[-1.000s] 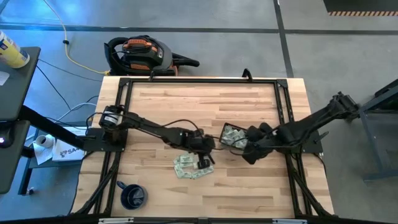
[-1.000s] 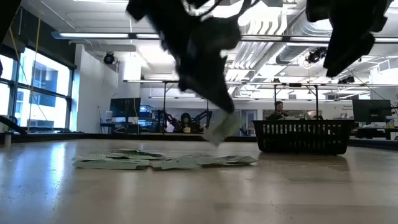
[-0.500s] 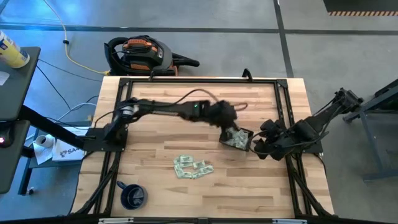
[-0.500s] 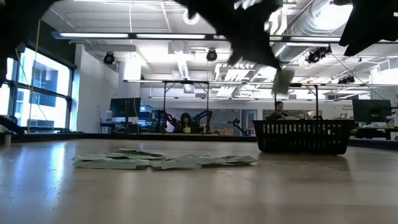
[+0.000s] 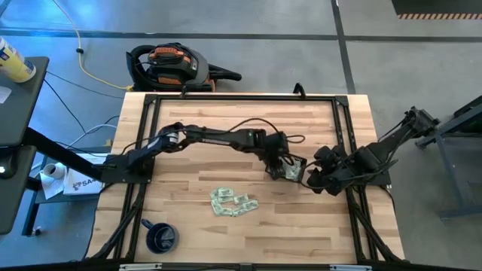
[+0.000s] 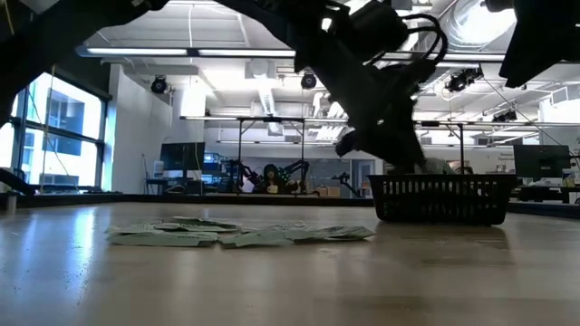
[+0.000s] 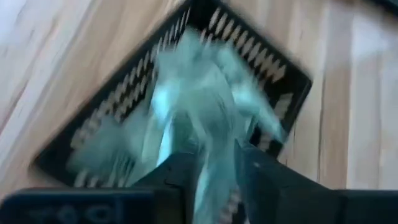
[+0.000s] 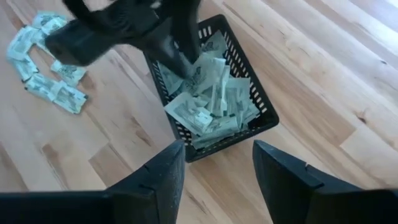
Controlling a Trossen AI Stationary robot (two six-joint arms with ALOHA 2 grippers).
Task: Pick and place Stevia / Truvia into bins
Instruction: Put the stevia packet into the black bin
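— Wooden table [image 5: 194, 121]: where are the sachets [image 5: 232, 202]?
— Loose pile mid-table; more fill the black tray [image 5: 287, 170].
— End effectors?
— Left end effector [image 5: 280, 167] inside the tray, spread unclear; right end effector [image 5: 310, 179] beside it, parted, empty.

The small flat paper sachets [image 8: 202, 102] were pale green and white with faint darker print. The shallow rectangular plastic tray [image 8: 260, 106] was black with slotted, gridded walls, and the wooden table [image 5: 188, 211] was light tan with streaked plank grain.
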